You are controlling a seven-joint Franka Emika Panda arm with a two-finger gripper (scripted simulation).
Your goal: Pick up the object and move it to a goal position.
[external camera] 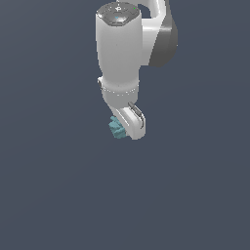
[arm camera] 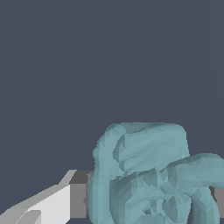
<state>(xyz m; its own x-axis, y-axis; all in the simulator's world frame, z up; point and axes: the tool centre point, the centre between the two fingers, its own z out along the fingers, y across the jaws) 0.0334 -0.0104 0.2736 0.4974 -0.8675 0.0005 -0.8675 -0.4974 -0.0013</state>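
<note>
The object (external camera: 115, 129) is a small pale teal lump with a bumpy top. It peeks out beside the white gripper (external camera: 128, 128) at the end of the arm. In the wrist view the object (arm camera: 144, 166) fills the space between the fingers. One white finger (arm camera: 57, 203) presses its dark pad against one side of the lump. The other pad (arm camera: 218, 201) touches the opposite side at the frame's edge. The gripper (arm camera: 151, 204) is shut on the object. Whether the lump rests on the floor or hangs above it cannot be told. The goal position is out of view.
A plain dark blue-grey surface (external camera: 58, 185) lies all around. The white arm body (external camera: 119, 49) rises above the gripper and hides what is behind it.
</note>
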